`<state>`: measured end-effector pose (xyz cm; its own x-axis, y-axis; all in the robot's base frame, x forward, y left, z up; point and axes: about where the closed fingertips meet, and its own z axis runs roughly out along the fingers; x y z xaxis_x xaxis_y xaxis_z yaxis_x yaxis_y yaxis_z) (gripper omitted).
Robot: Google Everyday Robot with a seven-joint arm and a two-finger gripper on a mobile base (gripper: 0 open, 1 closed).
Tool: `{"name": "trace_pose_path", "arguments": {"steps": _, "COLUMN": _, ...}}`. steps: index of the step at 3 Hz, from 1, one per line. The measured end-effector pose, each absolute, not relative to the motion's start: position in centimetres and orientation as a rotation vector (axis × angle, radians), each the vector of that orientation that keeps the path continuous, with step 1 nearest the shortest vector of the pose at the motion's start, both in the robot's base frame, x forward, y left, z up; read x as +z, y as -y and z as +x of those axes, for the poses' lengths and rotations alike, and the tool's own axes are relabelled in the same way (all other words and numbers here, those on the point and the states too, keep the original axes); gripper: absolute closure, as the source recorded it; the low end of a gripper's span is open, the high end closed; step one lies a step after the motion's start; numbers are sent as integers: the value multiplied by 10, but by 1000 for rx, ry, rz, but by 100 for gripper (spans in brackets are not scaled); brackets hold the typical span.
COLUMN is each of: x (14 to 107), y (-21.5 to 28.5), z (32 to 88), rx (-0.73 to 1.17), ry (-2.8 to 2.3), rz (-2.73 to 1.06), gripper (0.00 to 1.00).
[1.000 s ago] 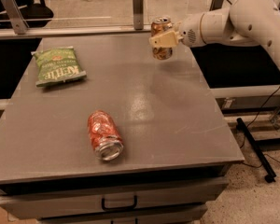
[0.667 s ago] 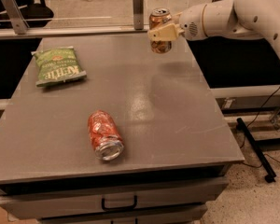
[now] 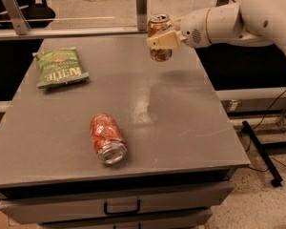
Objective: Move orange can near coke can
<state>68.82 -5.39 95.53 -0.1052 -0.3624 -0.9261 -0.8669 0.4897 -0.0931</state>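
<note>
We see arm (image 3: 238,18) reaching in level from right; gripper (image 3: 162,39) pinching orange can (image 3: 158,26) upright, held above table (image 3: 190,118) far edge. Coke can (image 3: 106,137) on side, well apart.

1 green chip bag (image 3: 61,68) lies on the table (image 3: 195,113) (far-left).

Orange can (image 3: 159,26) upright, aloft in pincer (image 3: 159,39), rear; coke can (image 3: 106,138) on its side, front.

The smooth plastic gripper (image 3: 163,40), up over the far side of the table (image 3: 190,113), holds the dull metal orange can (image 3: 158,26). The coke can (image 3: 106,136) is shiny metal. The table top is grey, slightly shiny.
</note>
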Motion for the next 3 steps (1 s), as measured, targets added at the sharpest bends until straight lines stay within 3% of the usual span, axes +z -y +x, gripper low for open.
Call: {"name": "trace_pose_path", "arguments": {"steps": 3, "x": 927, "y": 38, "z": 577, "rx": 758, "ry": -1652, "rz": -1129, "gripper": 100}}
